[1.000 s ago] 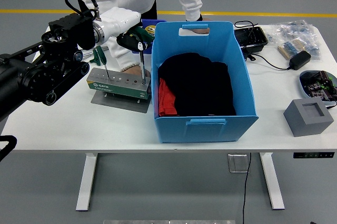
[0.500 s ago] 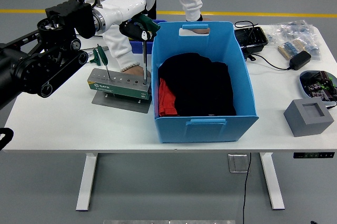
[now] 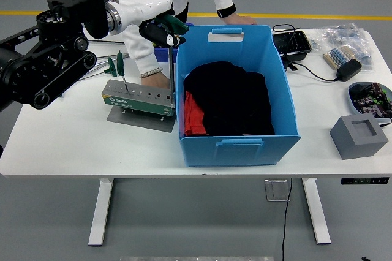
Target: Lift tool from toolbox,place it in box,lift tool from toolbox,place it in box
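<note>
A white table (image 3: 73,144) on white legs stands on a grey floor (image 3: 55,224) crossed by a yellow line (image 3: 306,16).

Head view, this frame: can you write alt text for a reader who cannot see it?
The robot's left hand grips a green-handled tool, its shaft upright over the right end of the green tool holder, beside a blue box holding dark cloth. A second tool stands in the holder; a person's hand rests behind it.

The toolbox (image 3: 138,98) sits just left of the box (image 3: 236,89). Far right lie a charger (image 3: 346,70) and, nearer, a block (image 3: 359,136).
</note>
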`<state>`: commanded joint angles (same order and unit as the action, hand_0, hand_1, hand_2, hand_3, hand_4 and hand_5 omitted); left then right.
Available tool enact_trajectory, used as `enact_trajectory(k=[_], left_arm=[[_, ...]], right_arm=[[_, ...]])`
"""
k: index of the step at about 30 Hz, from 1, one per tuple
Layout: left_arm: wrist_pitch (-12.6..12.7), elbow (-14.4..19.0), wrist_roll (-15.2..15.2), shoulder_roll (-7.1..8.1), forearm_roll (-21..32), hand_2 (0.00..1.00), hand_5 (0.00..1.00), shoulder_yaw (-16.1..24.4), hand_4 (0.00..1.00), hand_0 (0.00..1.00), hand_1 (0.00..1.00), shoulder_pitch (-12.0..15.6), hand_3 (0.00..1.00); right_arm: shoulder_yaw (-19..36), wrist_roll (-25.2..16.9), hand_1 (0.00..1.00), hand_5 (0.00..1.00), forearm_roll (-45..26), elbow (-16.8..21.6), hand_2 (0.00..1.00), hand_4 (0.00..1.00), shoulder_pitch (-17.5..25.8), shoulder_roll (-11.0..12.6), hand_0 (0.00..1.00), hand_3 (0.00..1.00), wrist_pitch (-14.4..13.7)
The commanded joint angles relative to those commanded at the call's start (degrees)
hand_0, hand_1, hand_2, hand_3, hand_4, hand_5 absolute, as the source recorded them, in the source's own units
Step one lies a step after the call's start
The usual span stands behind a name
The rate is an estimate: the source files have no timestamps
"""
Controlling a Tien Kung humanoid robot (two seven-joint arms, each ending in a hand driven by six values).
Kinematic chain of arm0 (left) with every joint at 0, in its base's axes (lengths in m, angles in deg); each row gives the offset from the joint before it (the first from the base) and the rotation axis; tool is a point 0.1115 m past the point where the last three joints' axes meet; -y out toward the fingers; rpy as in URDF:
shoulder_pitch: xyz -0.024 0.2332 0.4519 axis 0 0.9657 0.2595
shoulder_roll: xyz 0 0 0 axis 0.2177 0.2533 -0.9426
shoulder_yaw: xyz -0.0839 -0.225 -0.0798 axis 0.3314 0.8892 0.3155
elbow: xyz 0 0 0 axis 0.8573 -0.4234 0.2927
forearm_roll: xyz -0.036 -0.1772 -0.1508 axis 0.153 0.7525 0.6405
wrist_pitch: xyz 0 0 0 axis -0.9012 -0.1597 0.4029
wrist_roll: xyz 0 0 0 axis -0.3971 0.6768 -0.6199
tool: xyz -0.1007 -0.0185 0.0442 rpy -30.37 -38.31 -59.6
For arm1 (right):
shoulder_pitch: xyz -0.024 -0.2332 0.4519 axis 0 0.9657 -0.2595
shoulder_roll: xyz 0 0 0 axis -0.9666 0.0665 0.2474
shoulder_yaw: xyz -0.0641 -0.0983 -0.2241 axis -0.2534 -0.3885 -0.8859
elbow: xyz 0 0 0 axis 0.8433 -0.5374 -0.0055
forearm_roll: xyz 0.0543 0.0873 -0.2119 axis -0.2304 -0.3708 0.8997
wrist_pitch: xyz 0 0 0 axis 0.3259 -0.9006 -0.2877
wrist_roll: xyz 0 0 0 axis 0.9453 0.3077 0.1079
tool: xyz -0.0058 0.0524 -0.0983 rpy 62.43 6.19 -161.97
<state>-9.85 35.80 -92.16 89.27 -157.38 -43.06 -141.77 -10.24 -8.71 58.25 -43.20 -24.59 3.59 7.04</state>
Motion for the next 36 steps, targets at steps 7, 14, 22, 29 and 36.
enact_trajectory(k=[7, 14, 22, 29, 36], left_arm=[[0.34, 1.76, 0.32, 0.19, -0.49, 0.008, 0.459, 2.44, 0.705, 0.153, 0.002, -0.33, 0.059], [0.73, 3.77, 0.30, 0.26, -2.68, 0.008, 0.456, 4.18, 0.705, 0.152, 0.002, -1.09, 0.059], [1.76, 5.06, 0.25, -0.56, -4.24, 0.008, 0.456, 6.11, 0.705, 0.152, 0.002, -1.10, 0.060], [3.70, 5.14, 0.13, -2.98, -3.87, 0.008, 0.457, 6.87, 0.705, 0.153, 0.002, -1.05, 0.061], [5.20, 3.44, 0.16, -6.33, -3.36, 0.009, 0.458, 4.88, 0.708, 0.152, 0.002, -1.22, 0.061]], right_arm=[[-0.32, -0.08, 0.685, 0.719, -0.36, 0.00, 0.733, 0.792, -0.09, 0.00, 0.694, 0.584, -0.04], [-0.51, -0.10, 0.684, 0.721, -0.50, 0.00, 0.734, 0.792, -0.13, 0.04, 0.693, 0.583, -0.03], [-0.51, -0.10, 0.684, 0.721, -0.50, 0.00, 0.734, 0.793, -0.12, 0.01, 0.694, 0.583, -0.07], [-0.79, -0.01, 0.684, 0.722, -0.37, 0.00, 0.734, 0.792, 0.04, -0.12, 0.693, 0.583, -0.08], [-1.55, -0.02, 0.684, 0.722, -0.73, 0.00, 0.733, 0.792, 0.11, -0.10, 0.693, 0.583, 0.01]])
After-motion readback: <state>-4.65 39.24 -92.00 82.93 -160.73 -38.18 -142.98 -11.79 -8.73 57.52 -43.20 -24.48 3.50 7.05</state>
